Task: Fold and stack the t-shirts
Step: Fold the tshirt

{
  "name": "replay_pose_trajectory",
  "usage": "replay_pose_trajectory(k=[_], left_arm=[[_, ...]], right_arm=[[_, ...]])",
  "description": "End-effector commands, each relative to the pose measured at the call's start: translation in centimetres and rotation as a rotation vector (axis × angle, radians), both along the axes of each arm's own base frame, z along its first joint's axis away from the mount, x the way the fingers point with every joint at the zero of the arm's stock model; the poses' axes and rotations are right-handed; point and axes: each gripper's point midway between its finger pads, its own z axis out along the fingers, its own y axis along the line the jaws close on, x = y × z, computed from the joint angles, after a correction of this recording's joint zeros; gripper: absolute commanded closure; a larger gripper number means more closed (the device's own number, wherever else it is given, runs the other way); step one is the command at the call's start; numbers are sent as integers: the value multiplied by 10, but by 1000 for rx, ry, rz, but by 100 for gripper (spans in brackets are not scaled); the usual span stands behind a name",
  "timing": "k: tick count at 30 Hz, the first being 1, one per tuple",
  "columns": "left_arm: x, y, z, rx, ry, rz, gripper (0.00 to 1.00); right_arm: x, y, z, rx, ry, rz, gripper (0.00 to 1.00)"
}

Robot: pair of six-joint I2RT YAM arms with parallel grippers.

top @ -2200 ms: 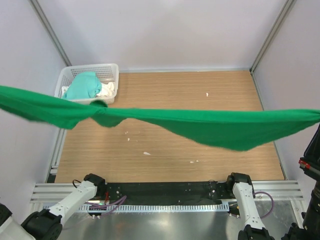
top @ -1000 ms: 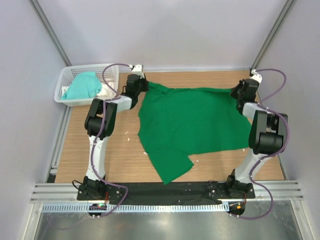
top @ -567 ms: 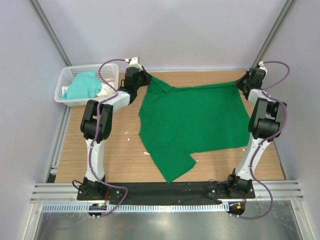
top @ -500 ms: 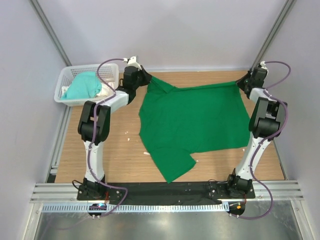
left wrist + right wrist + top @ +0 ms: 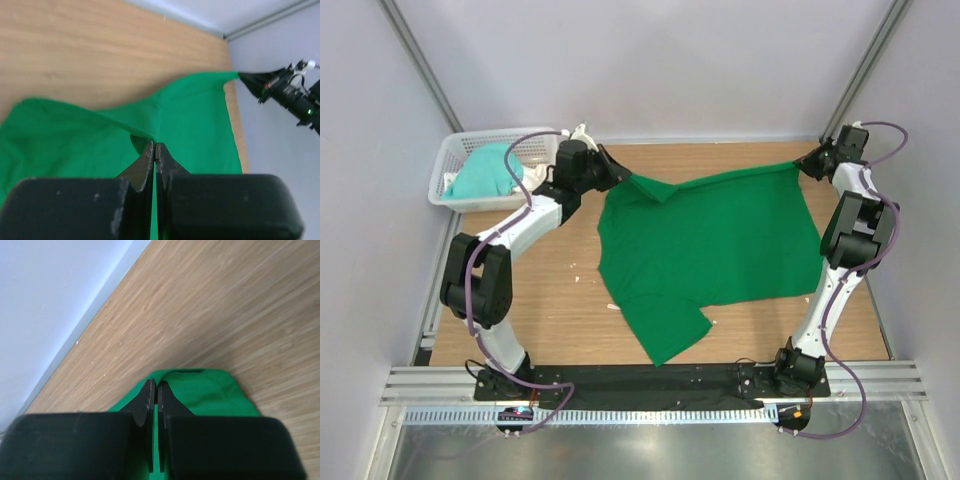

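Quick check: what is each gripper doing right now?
Left gripper: shut on the green t-shirt.
Right gripper: shut on the same shirt's far corner.

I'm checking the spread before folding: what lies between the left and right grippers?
The far edge of the green t-shirt runs from the left gripper to the right gripper, both shut on it. The top external view shows it.

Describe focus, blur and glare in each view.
Top external: even light, sharp, mild glare on the metal strip. Left wrist: green t-shirt fairly crisp, table behind it softer. Right wrist: soft overall, wood grain smeared.
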Motion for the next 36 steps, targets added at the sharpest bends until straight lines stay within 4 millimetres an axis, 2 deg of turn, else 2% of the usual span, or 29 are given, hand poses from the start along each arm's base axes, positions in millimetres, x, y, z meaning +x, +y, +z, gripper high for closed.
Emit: replay_pose_trajectory(k=[1, 3, 4, 5, 6, 7, 8, 10, 11, 12, 19, 21, 28, 31, 36], left_arm=[[-41, -11, 2, -40, 97, -57, 100], [-54, -16, 4, -43, 111, -75, 100], [-61, -16, 3, -38, 126, -77, 100], [-67, -16, 9, -45, 118, -79, 100], [-76, -17, 4, -46, 150, -83, 100], [-81, -16, 2, -45, 164, -86, 100], [-88, -13, 5, -49, 172, -85, 100], [-97, -6, 1, -37, 207, -62, 100], [-100, -3, -1, -31, 219, -55, 100], [-105, -2, 7, -38, 209, -61, 100], [-134, 5, -13, -36, 337, -66, 100], [-139, 8, -15, -32, 347, -65, 100], [-152, 13, -33, 2, 437, -59, 100], [-158, 14, -39, 1, 468, -62, 100], [-165, 18, -51, 17, 502, -52, 100]], right_arm=[[-3, 3, 27, 20, -1, 17, 99], [-13, 1, 25, 17, 43, 15, 99], [-17, 1, 33, 13, 40, 13, 99], [-24, 3, 28, 24, 64, 11, 99], [-29, 3, 29, 24, 71, 9, 99], [-33, 4, 33, 20, 75, 9, 98], [-42, 5, 26, 26, 114, 3, 99], [-50, 2, 27, 16, 130, -15, 99], [-55, 1, 33, 9, 131, -21, 99], [-58, 0, 34, -4, 138, -21, 99], [-86, -3, 38, -45, 192, -43, 99], [-93, -5, 40, -49, 195, -53, 99], [-119, -6, 25, -58, 291, -65, 99], [-130, -13, 23, -76, 309, -94, 99], [-136, -14, 16, -72, 330, -103, 99]])
